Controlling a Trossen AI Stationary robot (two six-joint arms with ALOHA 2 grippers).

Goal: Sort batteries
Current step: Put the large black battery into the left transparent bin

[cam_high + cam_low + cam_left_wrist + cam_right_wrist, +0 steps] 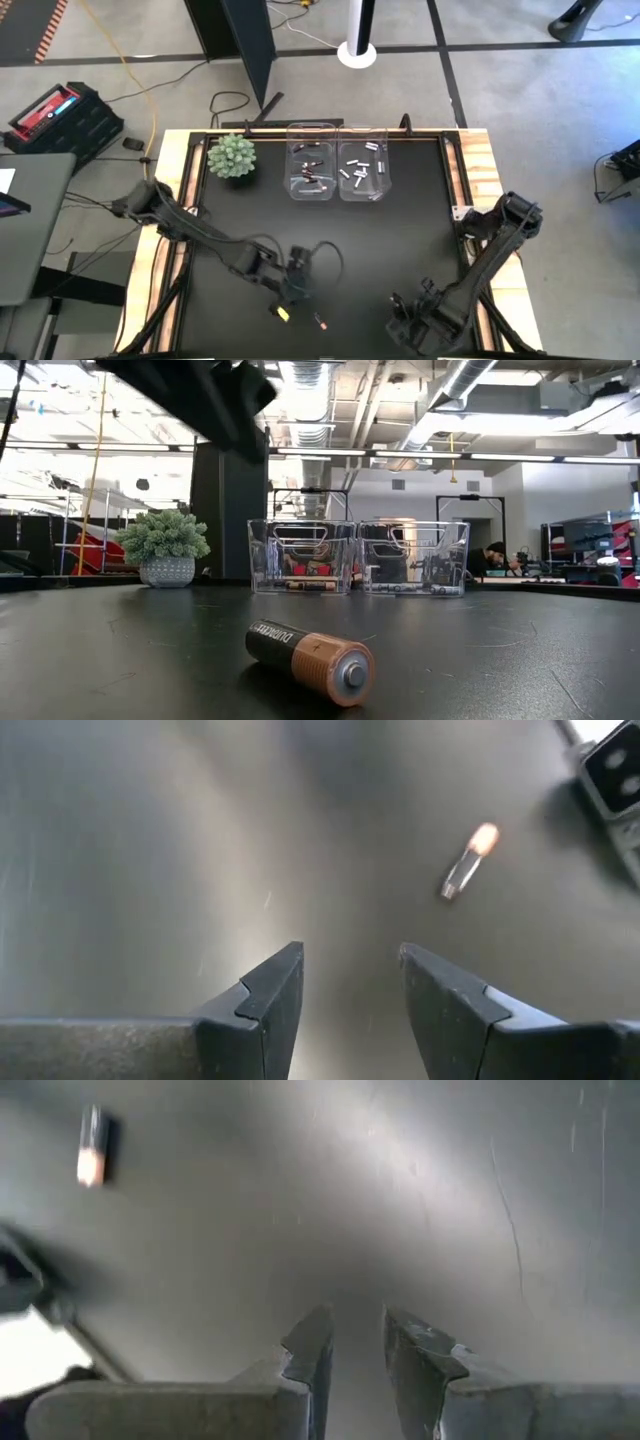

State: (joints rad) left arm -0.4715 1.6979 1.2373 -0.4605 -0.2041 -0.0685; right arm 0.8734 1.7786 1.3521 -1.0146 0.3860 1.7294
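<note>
My left gripper [283, 312] hovers over the front part of the table [400, 240], a little left of centre, its fingers [270, 1000] spread with nothing between them. Through the left wrist camera I see only bare dark surface in the gap. The last loose battery [321, 322], a dark cell with a copper end, lies on its side just beside that gripper, toward the front edge and slightly to the right; they are apart, not touching. The low camera shows it resting flat, copper end toward the lens.

My right gripper [410, 325] waits near the front-right corner, its fingers [310, 1350] partly open and empty, well apart from the cell.

Against the back edge, near the middle, stand two clear bins side by side. The left bin [311, 185] holds dark cells with reddish ends, the right bin [362, 185] holds white or silver ones. A small potted plant [232, 157] sits to the left of the bins.

I judge sorting nearly done: this one cell is all I can see outside the bins. The step in hand is the approach to pick it. Next I need to shift the left gripper across over the cell, turn the wrist so the fingers straddle its barrel rather than its ends, lower and close. By its colouring it should go to the left bin.
</note>
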